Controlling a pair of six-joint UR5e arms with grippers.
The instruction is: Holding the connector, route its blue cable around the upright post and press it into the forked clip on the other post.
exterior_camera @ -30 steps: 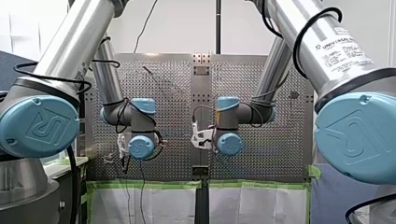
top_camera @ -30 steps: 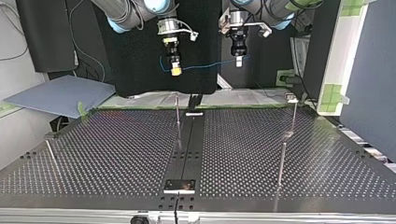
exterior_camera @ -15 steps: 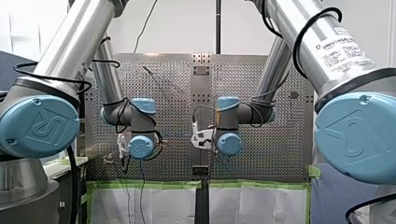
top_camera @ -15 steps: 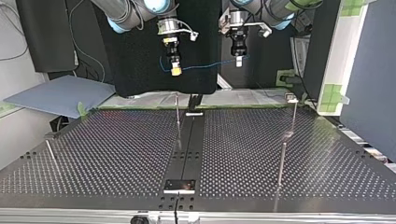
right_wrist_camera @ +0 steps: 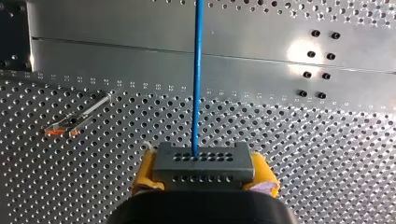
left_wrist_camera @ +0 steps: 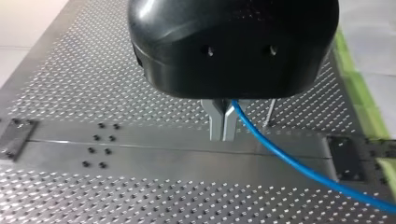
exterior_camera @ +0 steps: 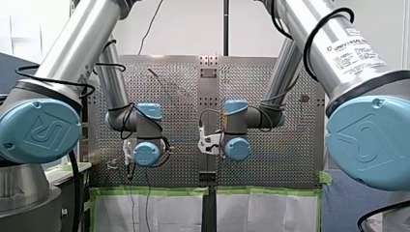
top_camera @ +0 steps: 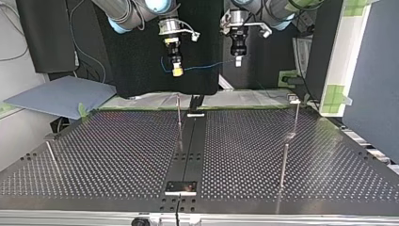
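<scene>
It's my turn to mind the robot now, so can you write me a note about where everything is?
Right gripper: shut on the grey connector, high above the table.
Left gripper: shut on the blue cable, further along it.
The cable hangs between them, touching no post.
Done: both grasps.
Left: routing around the upright post, then pressing into the forked clip; which post carries it, I cannot tell.
</scene>
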